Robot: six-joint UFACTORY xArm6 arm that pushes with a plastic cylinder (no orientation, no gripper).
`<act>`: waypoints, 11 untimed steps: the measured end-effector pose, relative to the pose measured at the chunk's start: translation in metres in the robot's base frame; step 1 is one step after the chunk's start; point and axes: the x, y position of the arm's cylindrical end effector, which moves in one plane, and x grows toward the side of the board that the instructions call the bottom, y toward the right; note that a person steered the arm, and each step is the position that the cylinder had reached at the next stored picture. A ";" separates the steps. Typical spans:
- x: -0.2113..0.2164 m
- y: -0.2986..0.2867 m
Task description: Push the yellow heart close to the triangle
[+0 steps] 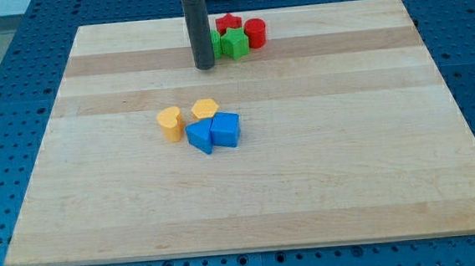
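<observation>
The yellow heart (170, 123) lies left of the board's middle. A yellow hexagon-like block (205, 109) lies just to its right. Below that, a blue triangle-like block (199, 137) touches a second blue block (226, 129). The heart stands a small gap left of the blue triangle-like block. My tip (205, 67) rests on the board near the view's top, well above this cluster and touching none of its blocks. The rod stands just left of a green block (216, 40) that it partly hides.
At the view's top sit a red star-like block (228, 21), a red cylinder (255, 33) and a green star-like block (234, 43), close together right of the rod. The wooden board (348, 159) lies on a blue perforated table (0, 99).
</observation>
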 end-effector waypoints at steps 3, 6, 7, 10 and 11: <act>0.035 -0.106; 0.110 -0.125; 0.110 -0.125; 0.109 -0.081; 0.109 -0.080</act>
